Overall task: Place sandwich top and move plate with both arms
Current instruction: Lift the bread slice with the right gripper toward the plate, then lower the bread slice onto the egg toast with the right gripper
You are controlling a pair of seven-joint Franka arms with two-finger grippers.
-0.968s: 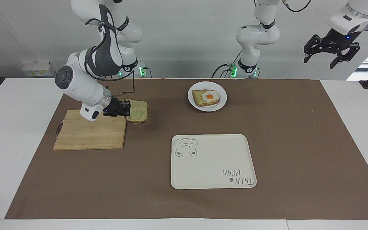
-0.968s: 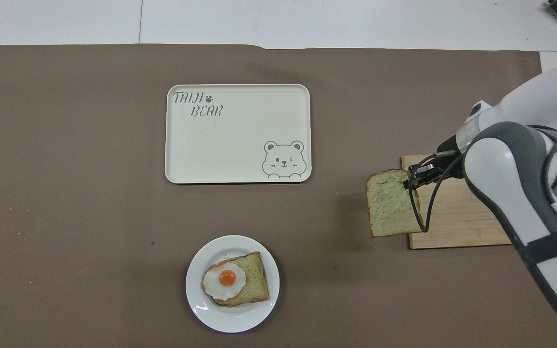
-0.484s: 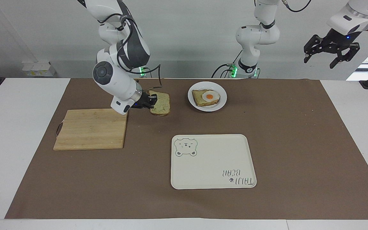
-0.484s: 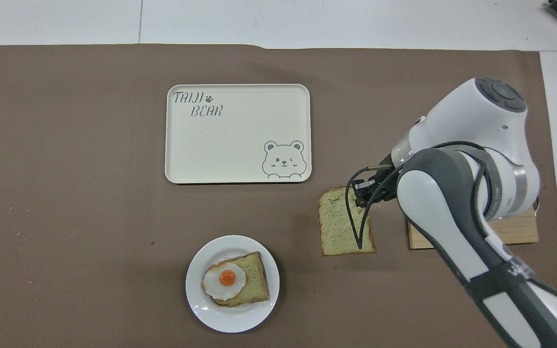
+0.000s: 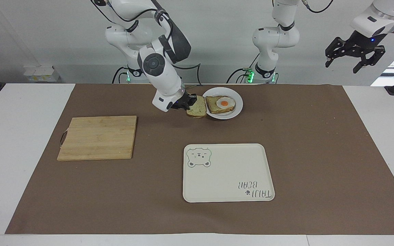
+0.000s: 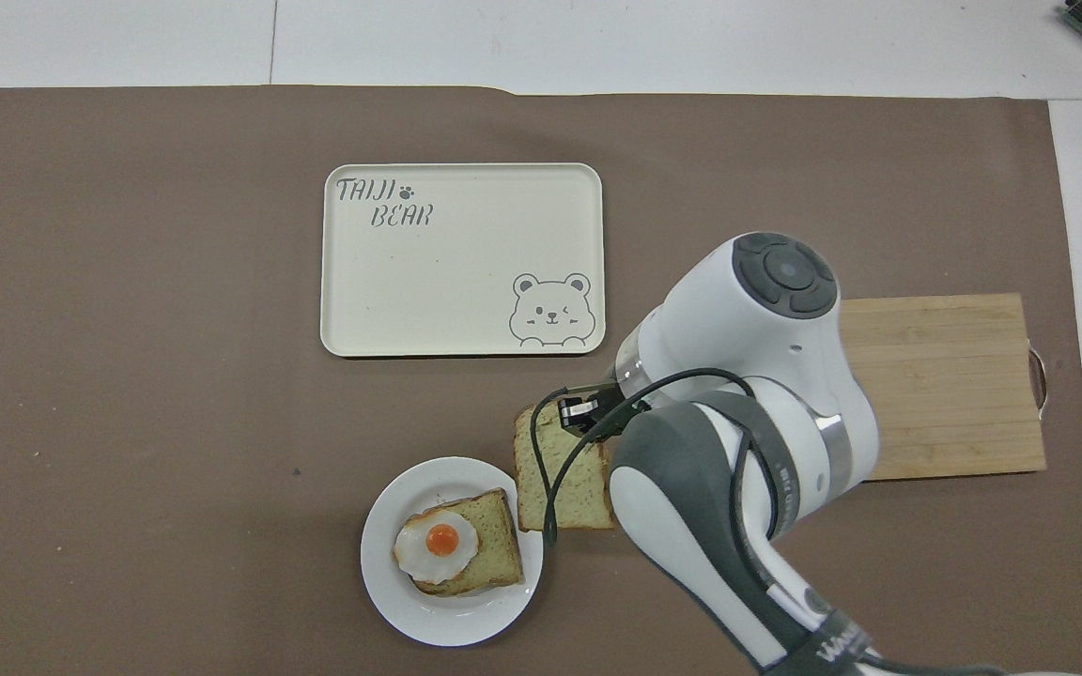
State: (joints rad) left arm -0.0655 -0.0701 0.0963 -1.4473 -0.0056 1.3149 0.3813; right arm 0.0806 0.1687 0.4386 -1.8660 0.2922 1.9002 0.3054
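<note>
Over the plate's (image 5: pixel 235 110) rim: right tool (image 5: pixel 187 101) clamped on the sandwich top (image 5: pixel 197 108).
Slice held aloft at the plate's 9 o'clock in the facing view, beside the egg toast (image 5: pixel 220 104). Left tool (image 5: pixel 354 54) waits raised off the surface, fingers spread, holding nothing.

Bright, even light (soft shadows), sharp focus.

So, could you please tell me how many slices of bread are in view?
2. The sandwich top is held in the right hand beside the plate; the egg toast lies on that plate. None appears hidden.
</note>
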